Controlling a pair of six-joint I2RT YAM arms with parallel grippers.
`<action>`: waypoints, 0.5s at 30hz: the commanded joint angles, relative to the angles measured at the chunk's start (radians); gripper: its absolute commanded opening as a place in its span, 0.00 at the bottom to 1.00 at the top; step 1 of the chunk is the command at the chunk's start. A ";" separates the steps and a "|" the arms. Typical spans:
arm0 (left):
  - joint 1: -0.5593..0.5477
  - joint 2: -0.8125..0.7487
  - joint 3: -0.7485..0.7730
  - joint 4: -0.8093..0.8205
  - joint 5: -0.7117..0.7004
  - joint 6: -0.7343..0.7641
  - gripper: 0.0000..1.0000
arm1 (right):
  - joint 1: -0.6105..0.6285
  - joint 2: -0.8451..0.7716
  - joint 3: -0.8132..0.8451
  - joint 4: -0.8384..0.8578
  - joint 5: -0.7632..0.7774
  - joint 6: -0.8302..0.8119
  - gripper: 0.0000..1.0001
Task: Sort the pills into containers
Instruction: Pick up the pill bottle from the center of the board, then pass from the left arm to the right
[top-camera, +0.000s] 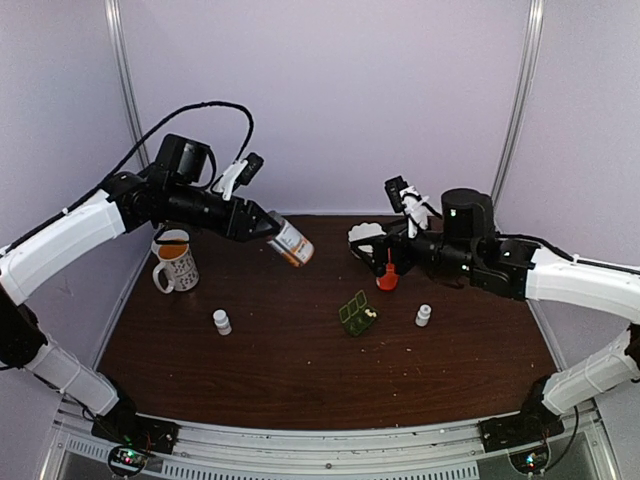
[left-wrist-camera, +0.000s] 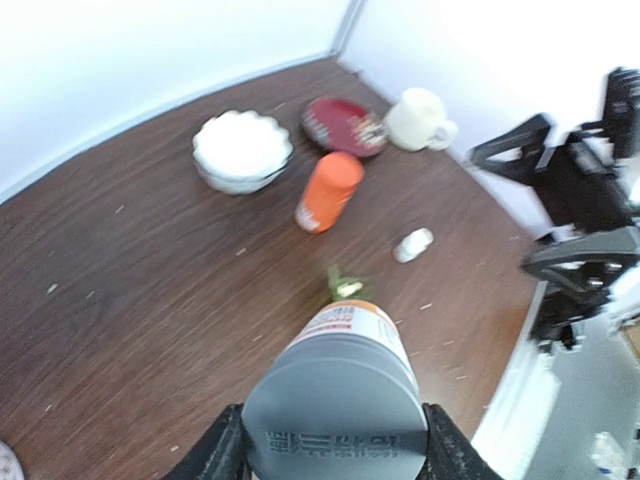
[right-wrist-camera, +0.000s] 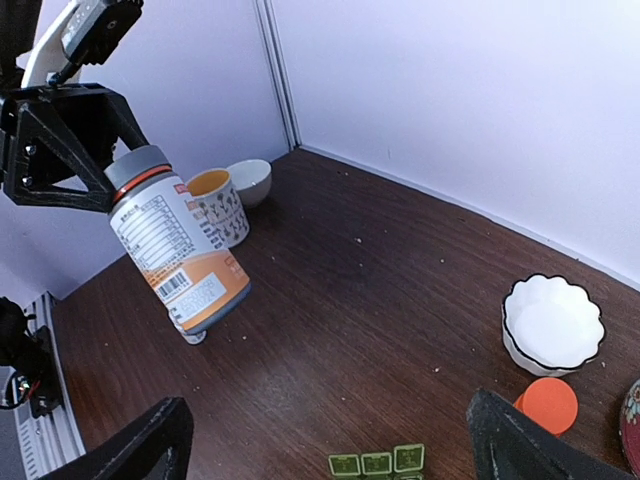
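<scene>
Clamped on the cap end of the grey-capped bottle (top-camera: 291, 243) with the left jaws, lifted clear of the surface (top-camera: 300, 370) and tilted, base slanting down toward the green pill box (top-camera: 355, 313) from behind and to its left. With the right jaws spread wide and empty, hovering behind the box, near the orange bottle (top-camera: 388, 278) and the white bowl (top-camera: 367, 232). Of the pills (top-camera: 370, 314), only a whitish speck at the box's right edge, too small to place inside a cell or beside it. Likely trouble from here: losing the slanted bottle from a grip on its cap alone, dropping it near the box and scattering things — or clipping the orange bottle while bringing the right jaws in.
</scene>
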 joint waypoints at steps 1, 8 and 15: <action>0.002 -0.071 0.030 0.135 0.221 -0.089 0.28 | 0.008 -0.099 -0.044 0.093 -0.047 0.072 1.00; 0.002 -0.154 -0.023 0.296 0.411 -0.215 0.27 | 0.012 -0.207 -0.170 0.328 -0.221 0.172 1.00; 0.000 -0.179 -0.064 0.461 0.522 -0.348 0.27 | 0.183 -0.201 -0.120 0.271 -0.249 -0.041 1.00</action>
